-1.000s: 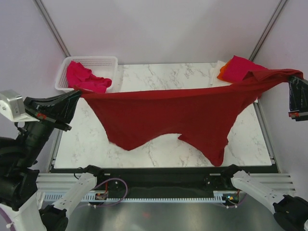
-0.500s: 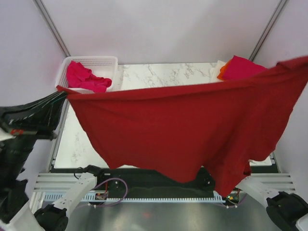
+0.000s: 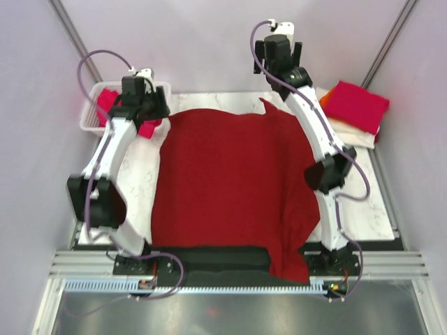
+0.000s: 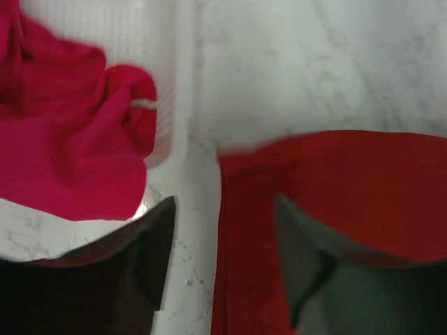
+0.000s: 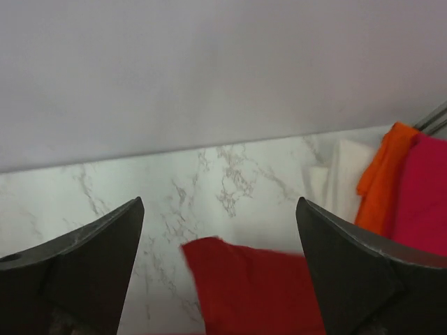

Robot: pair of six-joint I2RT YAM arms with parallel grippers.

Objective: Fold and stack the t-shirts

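A dark red t-shirt (image 3: pixel 230 181) lies spread flat on the marble table, its near hem hanging over the front edge. My left gripper (image 4: pixel 225 202) stands open just above the shirt's far left corner (image 4: pixel 335 181), holding nothing; in the top view the left gripper (image 3: pixel 144 108) is beside the basket. Over the far right corner (image 5: pixel 251 286) my right gripper (image 5: pixel 220 202) hangs wide open and empty, and from above the right gripper (image 3: pixel 278 59) is near the back wall. A folded pile at the back right holds a pink t-shirt (image 3: pixel 356 105), an orange one (image 3: pixel 323 106) and a cream-white one (image 3: pixel 343 130).
A white mesh basket (image 3: pixel 91 118) at the back left holds a crumpled pink t-shirt (image 4: pixel 63 153). Both arms stretch across the table's sides towards the back wall. The marble table (image 3: pixel 363 209) ends at a black strip in front.
The dark red shirt, held stretched in the air between both shut grippers, now lies flat on the table. Both grippers have opened and let go at its far corners.
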